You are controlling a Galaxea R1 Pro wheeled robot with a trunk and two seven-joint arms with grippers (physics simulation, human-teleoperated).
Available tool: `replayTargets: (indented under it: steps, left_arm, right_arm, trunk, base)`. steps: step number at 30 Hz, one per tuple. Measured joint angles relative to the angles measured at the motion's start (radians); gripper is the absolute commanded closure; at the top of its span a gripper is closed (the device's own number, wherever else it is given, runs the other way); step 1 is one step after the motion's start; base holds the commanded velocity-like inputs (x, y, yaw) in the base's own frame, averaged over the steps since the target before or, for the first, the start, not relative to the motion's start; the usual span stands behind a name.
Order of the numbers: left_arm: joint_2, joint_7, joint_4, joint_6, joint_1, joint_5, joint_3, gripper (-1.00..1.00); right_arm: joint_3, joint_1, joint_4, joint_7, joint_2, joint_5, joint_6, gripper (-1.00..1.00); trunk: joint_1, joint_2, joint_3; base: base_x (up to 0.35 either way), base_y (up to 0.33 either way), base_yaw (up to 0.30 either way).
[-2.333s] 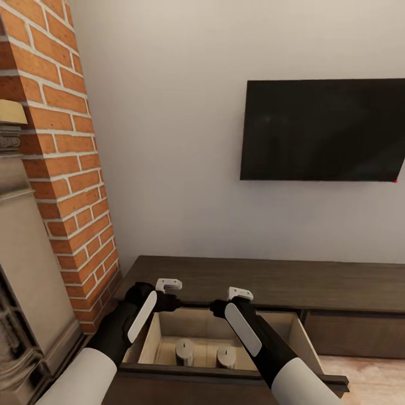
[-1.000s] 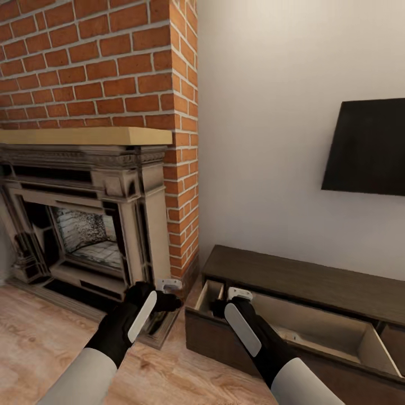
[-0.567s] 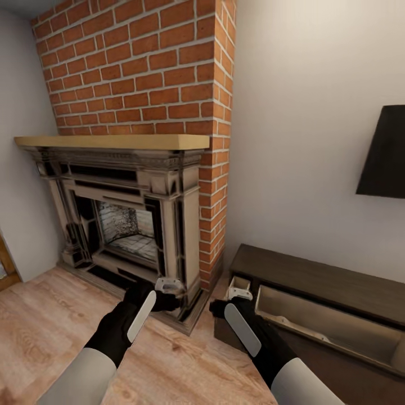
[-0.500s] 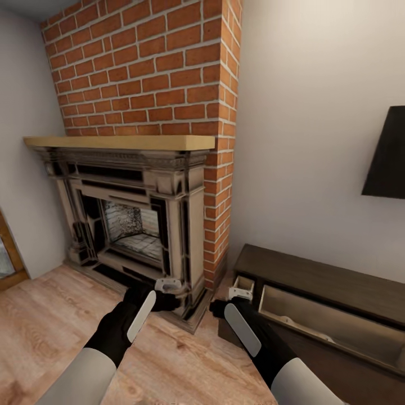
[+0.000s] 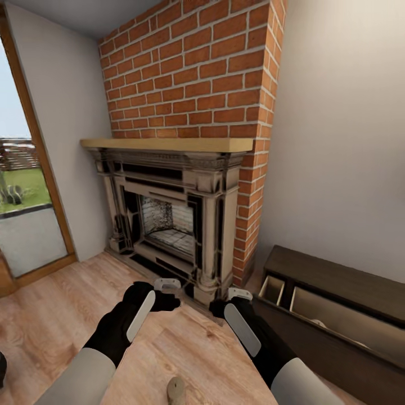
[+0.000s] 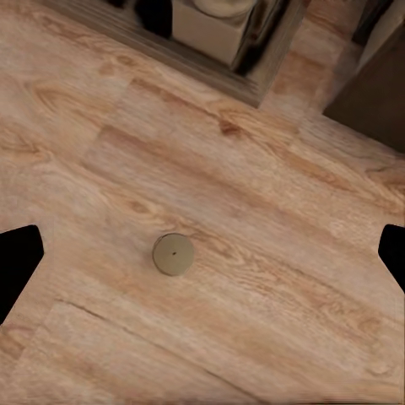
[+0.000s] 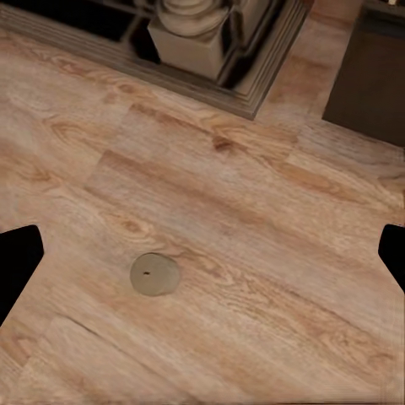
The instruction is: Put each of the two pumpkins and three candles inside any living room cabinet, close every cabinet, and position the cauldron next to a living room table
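Facing a brick fireplace point(image 5: 185, 225) with the dark cabinet point(image 5: 337, 315) beside it, its drawers pulled out and two rounded pale items barely visible inside, both empty grippers point(image 5: 167, 284) point(image 5: 239, 293) spread wide, the robot should centre over the candle point(image 6: 173, 254) upright on the floor point(image 5: 56, 315) before descending.

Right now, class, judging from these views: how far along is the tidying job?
Done: nothing can be confirmed. The cabinet has a drawer pulled open, and two pale shapes inside are too hidden to name. In hand: nothing; the left gripper and right gripper are open and empty. Left: one candle stands on the floor and must go in; the cabinet then needs closing.
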Motion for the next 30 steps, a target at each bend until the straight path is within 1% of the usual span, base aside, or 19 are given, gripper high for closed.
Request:
replayTargets:
  steps: [8,14,17,21,30]
  left_arm:
    - [0.006,0.0,-0.028,-0.001,0.0,0.002,0.004,-1.0]
    - [0.008,0.0,-0.033,-0.001,0.0,0.002,0.045,-1.0]
    - [0.008,0.0,-0.033,-0.001,0.0,0.003,0.054,-1.0]
    - [0.008,0.0,-0.034,-0.001,0.0,0.003,0.058,-1.0]
    - [0.01,0.002,-0.033,-0.003,0.0,0.001,0.06,-1.0]
  right_arm:
    - [0.001,0.0,0.0,0.0,0.001,-0.001,0.0,-1.0]
    - [0.003,0.0,0.0,0.0,0.002,0.0,0.0,-1.0]
    - [0.003,0.0,0.0,0.0,0.002,0.0,0.0,-1.0]
    - [0.004,0.0,0.0,0.0,0.001,0.0,0.0,-1.0]
    - [0.003,0.0,0.0,0.0,0.001,0.0,0.0,-1.0]
  trunk:
    - [0.0,0.0,0.0]
    - [-0.001,0.0,0.0]
    - [-0.001,0.0,0.0]
    - [0.0,0.0,0.0]
    - [0.0,0.0,0.0]
  base:
    - [-0.028,0.121,0.269]
    - [0.195,0.183,0.269]
    - [0.22,0.225,0.269]
    - [0.102,0.288,0.269]
    - [0.019,0.281,0.269]
